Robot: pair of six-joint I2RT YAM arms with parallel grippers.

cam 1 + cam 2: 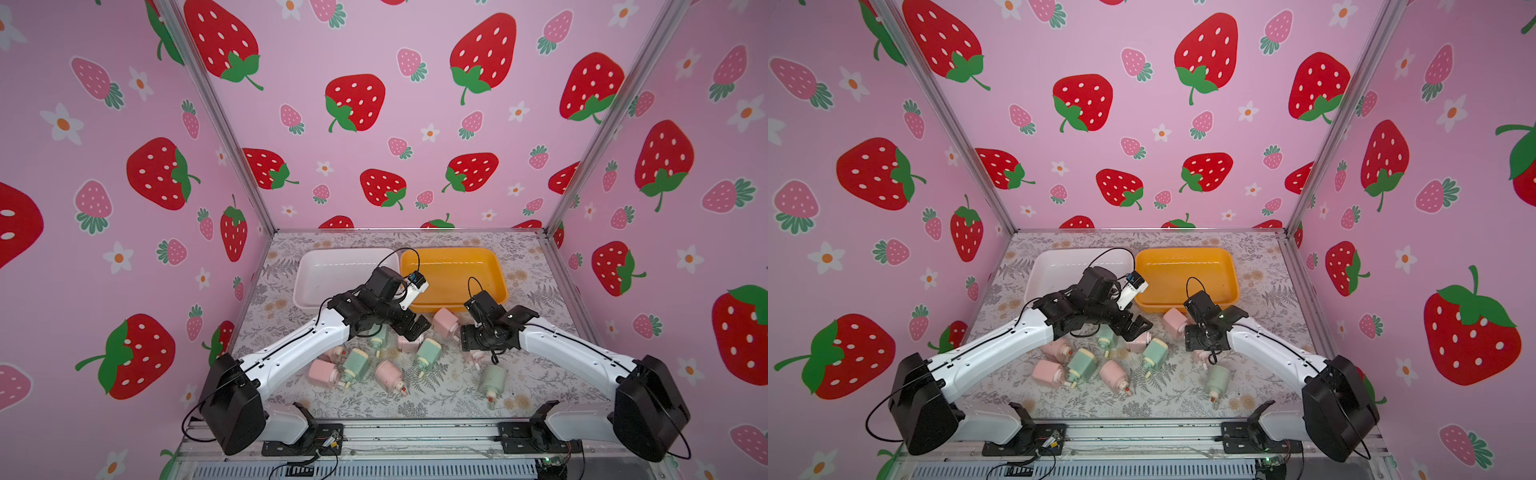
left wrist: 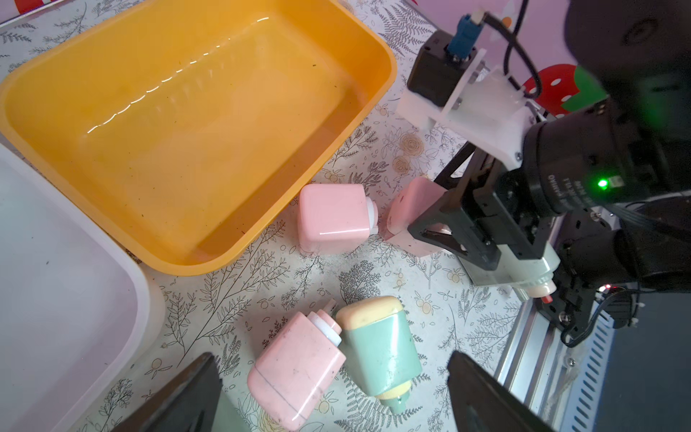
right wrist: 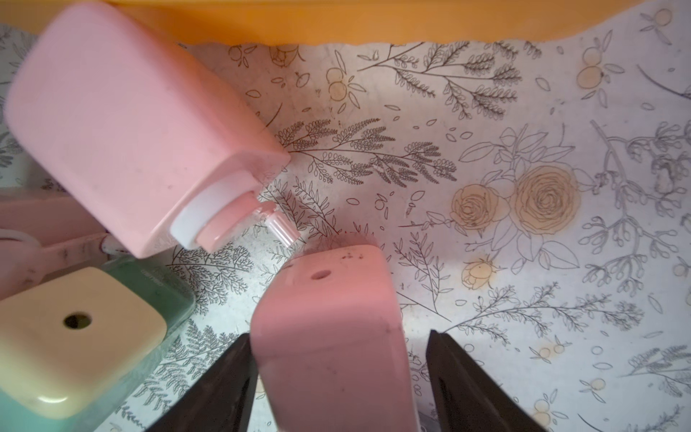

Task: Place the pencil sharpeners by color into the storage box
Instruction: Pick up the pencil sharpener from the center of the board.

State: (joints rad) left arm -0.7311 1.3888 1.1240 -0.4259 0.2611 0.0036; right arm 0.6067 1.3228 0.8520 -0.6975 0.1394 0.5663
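Several pink and mint green pencil sharpeners lie scattered on the floral table in front of two empty bins, a white one and an orange one. My left gripper hangs open above a pink sharpener and a green sharpener lying side by side. My right gripper points down over another pink sharpener, which sits between its jaws. One finger touches it; the other finger stands a little apart. In both top views this gripper is near the orange bin's front edge.
A pink sharpener lies against the orange bin's front wall, close to my right gripper. A green sharpener lies alone toward the front right. More sharpeners cluster under my left arm. Strawberry-print walls enclose three sides.
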